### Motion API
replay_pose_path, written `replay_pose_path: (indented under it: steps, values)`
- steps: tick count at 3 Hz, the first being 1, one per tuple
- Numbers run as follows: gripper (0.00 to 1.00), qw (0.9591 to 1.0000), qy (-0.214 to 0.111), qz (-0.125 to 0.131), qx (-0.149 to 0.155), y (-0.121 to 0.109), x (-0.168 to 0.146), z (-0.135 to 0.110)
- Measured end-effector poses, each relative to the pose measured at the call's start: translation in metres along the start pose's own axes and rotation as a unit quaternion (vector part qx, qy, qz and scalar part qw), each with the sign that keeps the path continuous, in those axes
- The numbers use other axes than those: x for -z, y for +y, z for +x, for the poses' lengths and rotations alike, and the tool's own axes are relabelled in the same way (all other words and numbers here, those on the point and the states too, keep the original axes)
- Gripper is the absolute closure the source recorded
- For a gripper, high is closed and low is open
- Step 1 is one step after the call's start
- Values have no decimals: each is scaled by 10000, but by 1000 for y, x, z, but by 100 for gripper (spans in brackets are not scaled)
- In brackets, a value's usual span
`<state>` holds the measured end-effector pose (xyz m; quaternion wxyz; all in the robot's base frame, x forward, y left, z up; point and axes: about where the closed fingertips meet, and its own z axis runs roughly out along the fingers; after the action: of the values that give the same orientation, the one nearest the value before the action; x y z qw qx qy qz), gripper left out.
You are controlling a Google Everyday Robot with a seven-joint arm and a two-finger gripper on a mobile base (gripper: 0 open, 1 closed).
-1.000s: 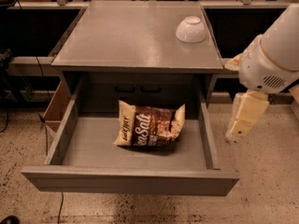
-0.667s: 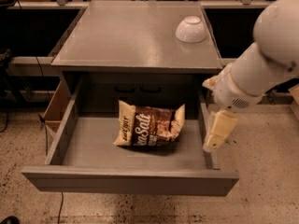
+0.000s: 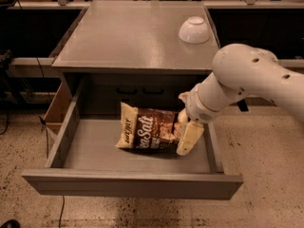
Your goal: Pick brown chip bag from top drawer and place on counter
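The brown chip bag [image 3: 146, 133] lies flat on the floor of the open top drawer [image 3: 95, 151], right of centre, its white "Sea Salt" lettering facing up. My gripper [image 3: 183, 135] is down inside the drawer at the bag's right end, on the white arm that reaches in from the right. The cream fingers [image 3: 190, 137] stand apart at the bag's right edge and are open, with nothing held. The counter [image 3: 128, 34] is the grey top above the drawer.
A white bowl [image 3: 194, 30] sits upside down at the counter's back right corner. The drawer's front panel [image 3: 128, 185] juts toward the camera and its right wall [image 3: 212, 144] is just under my arm. A brown cardboard piece [image 3: 58, 109] stands left of the drawer. The floor around is speckled.
My arm has swung left from outside the drawer's right side and come down into the drawer, bringing the gripper to the bag's right end. The bag has not moved.
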<state>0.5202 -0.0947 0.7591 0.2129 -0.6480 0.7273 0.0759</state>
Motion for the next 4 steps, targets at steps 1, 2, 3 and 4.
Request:
replay_pose_path:
  steps: [1, 2, 3, 4]
  values:
    - [0, 9998, -172, -55, 28, -16, -48, -11]
    - [0, 9994, -281, -182, 32, -24, -89, -18]
    - [15, 9991, -345, -239, -27, -30, -112, -19]
    - [46, 9989, -442, -167, -47, -41, -112, -26]
